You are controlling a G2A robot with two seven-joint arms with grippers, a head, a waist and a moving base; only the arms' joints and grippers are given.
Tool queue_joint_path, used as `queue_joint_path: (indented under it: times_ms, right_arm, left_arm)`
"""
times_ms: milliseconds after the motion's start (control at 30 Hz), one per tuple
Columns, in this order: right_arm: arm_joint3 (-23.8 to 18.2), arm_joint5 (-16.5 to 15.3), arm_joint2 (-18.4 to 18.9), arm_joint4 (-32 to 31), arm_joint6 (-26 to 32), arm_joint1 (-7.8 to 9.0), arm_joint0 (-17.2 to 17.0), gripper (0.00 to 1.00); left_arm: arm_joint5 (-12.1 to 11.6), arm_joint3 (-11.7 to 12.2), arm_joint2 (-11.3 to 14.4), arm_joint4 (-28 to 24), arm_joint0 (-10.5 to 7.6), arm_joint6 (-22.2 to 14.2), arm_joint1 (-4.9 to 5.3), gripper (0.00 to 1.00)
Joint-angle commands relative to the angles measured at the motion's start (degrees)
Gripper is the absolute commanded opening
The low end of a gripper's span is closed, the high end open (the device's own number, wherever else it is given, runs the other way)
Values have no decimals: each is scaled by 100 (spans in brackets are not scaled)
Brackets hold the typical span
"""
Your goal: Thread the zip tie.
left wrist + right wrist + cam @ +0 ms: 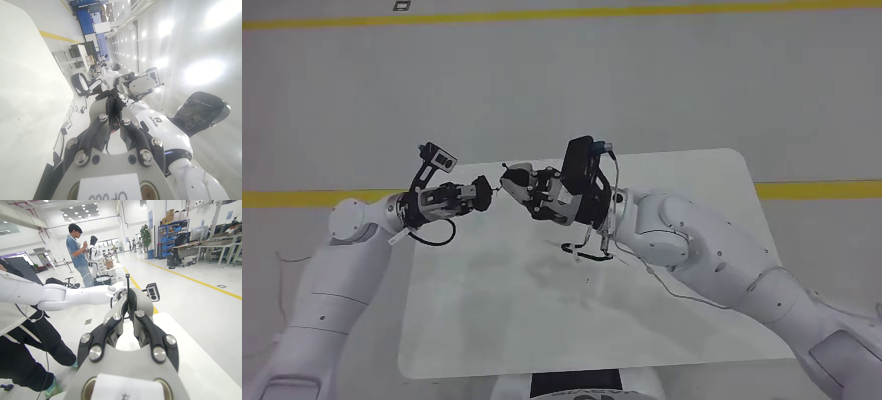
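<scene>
A thin black zip tie [128,289] stands upright out of my right gripper [129,308], which is shut on its strap; the head of the tie is at the free upper end. Above the table's far left part, my left gripper [485,192] and my right gripper [510,185] meet tip to tip, with the zip tie [504,169] showing as a short dark line between them. In the left wrist view my left gripper [113,101] is shut, with a dark strap [100,97] sticking out at its tips, right in front of the right gripper [132,88].
The white table [692,300] lies under both arms, with a rounded far corner and its left edge below the left arm. A black cable loop [587,253] hangs from the right wrist, well above the tabletop.
</scene>
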Motion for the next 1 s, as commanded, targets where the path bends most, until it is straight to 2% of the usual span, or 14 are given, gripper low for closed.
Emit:
queue_joint_path:
  times_ms: [0,267,567,667,900,967]
  right_arm:
    - [44,0,-102,-79,-79,47,96,0]
    - [297,0,-784,-288,-713,236,688,0]
    - [566,0,-1678,-295,-1393,342,1430,0]
    - [566,0,-1678,-295,-1393,342,1430,0]
    - [566,0,-1678,-295,-1393,342,1430,0]
    - [532,10,-1605,-364,-1393,335,1314,0]
  left_arm:
    - [12,-13,-4,-3,6,-25,1,0]
    - [73,-43,-69,-22,55,-82,19,0]
    - [79,-144,-159,-34,158,-82,57,0]
    - [2,-200,-165,120,170,-82,76,0]
    - [8,-207,-164,128,173,-40,75,0]
    - [57,-332,-144,210,206,70,74,0]
